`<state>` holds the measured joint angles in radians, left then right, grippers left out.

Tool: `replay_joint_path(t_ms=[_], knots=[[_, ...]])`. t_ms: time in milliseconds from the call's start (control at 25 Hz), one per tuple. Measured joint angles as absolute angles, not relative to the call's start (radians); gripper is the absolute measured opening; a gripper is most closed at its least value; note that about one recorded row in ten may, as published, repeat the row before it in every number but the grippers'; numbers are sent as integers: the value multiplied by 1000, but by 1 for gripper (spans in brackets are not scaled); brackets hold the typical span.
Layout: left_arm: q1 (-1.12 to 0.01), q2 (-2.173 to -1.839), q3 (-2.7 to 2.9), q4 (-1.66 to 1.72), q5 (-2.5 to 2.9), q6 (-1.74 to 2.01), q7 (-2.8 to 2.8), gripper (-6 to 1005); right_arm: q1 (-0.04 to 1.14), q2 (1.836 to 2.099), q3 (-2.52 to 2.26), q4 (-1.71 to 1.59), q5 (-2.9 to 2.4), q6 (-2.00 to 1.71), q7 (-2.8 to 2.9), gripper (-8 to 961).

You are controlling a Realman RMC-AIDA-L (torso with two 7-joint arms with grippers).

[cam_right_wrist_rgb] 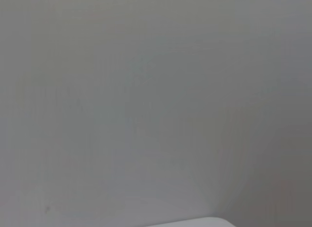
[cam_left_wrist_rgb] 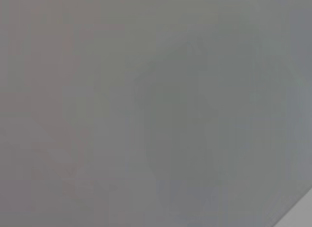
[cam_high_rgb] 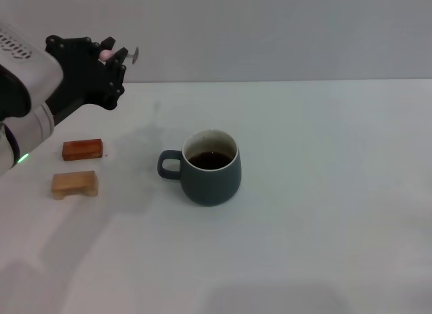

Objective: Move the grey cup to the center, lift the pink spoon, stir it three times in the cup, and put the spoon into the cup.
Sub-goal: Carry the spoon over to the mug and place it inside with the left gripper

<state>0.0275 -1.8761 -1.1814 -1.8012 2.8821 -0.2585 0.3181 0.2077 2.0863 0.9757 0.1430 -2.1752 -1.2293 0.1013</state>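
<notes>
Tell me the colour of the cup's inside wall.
Pale cream, above dark liquid; the grey cup shows best in the head view.

I see a white table point(cam_high_rgb: 324, 213) filling most of my head view, meeting a plain grey wall point(cam_high_rgb: 270, 30) behind. Soft, even light falls across it, leaving faint shadows.

Two small blocks are seen on the white table point(cam_high_rgb: 324, 213). A reddish-brown block point(cam_high_rgb: 82, 149) is placed toward the table's left edge, and a light wooden block point(cam_high_rgb: 75, 184) is set just in front of it, apart.
</notes>
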Motion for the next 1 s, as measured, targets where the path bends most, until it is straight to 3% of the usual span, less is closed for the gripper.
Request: replay_joint_path(t_ms=[360, 960, 1000], knots=[[3, -1922, -1196, -1809, 2873, -358, 426, 146, 208, 2086, 976, 140, -2172, -1224, 101, 0], [-58, -1929, -1310, -1795, 2596, -409, 647, 147, 207, 2086, 976, 140, -2170, -1222, 101, 0], [-68, -1945, -1358, -1814, 2518, -481, 739, 147, 207, 2086, 976, 140, -2170, -1222, 101, -1]])
